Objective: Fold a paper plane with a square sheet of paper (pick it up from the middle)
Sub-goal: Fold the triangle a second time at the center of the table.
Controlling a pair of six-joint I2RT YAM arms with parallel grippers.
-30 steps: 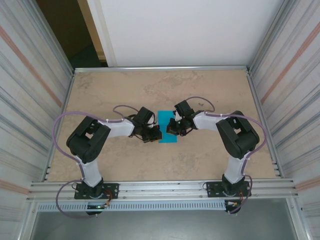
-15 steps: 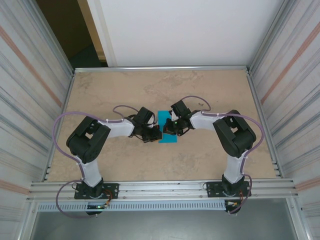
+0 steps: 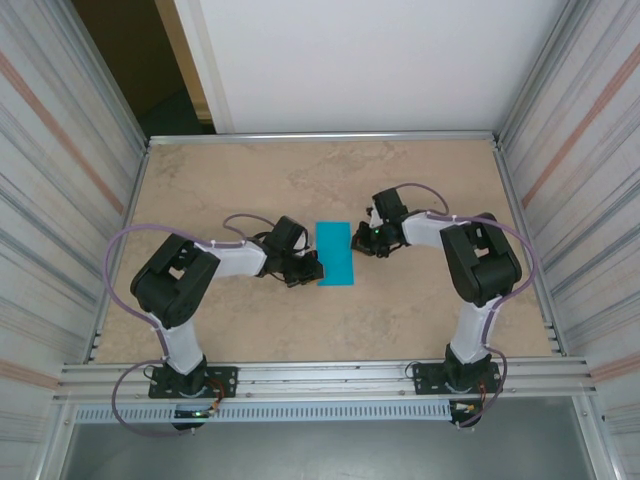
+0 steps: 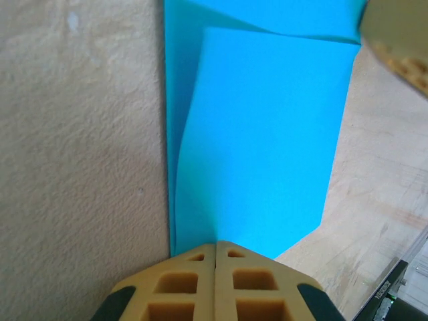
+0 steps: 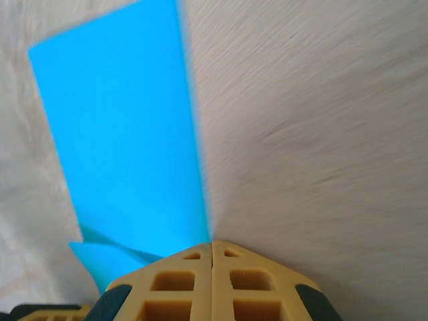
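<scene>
While your left jaws have stayed where they were, closed with the paper probably pinched between them, their tips sit on the near-left edge of the sheet. I can't tell whether they also press it to the tabletop.

Your right jaws are the ones that changed. They are fully closed and empty, but half a second ago they lay across the blue paper. Now they have slid off to the right and rest on bare tabletop just beside its long right edge, toward the far end. The right wrist view is smeared, so I judge that arm to be mid-motion.

With the right jaws gone, you can see the whole sheet lying flat in the middle of the tabletop between the two arms. It is a narrow rectangle, one layer doubled over another. From the left wrist, the top layer bows up slightly along one long side, and a strip of the lower layer shows past it at the far end.

That reads as a pressing stroke over the first half-fold just finished. No pointed nose or wings exist yet, so most of the folding lies ahead. The loose layer may want another pass.
</scene>
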